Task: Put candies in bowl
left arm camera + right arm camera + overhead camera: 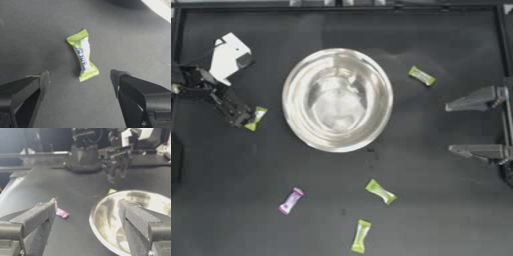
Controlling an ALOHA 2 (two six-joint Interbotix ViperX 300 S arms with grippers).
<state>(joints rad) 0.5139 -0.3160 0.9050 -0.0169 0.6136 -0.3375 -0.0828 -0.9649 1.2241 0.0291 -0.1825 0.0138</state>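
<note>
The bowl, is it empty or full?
Empty: the bowl shows only shiny metal inside; all five candies lie on the table.

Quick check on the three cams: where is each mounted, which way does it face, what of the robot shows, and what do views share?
Top: overhead, looking straight down on the dark table; left gripper open at a yellow-green wrapped candy, right gripper open, parked at right.
Left wrist: along its own open jaws, down at that candy.
Right wrist: across the table between its own open jaws, toward the left arm.
Shared: top and right wrist both show the large shiny silver metal bowl and the pink-purple candy.
</note>
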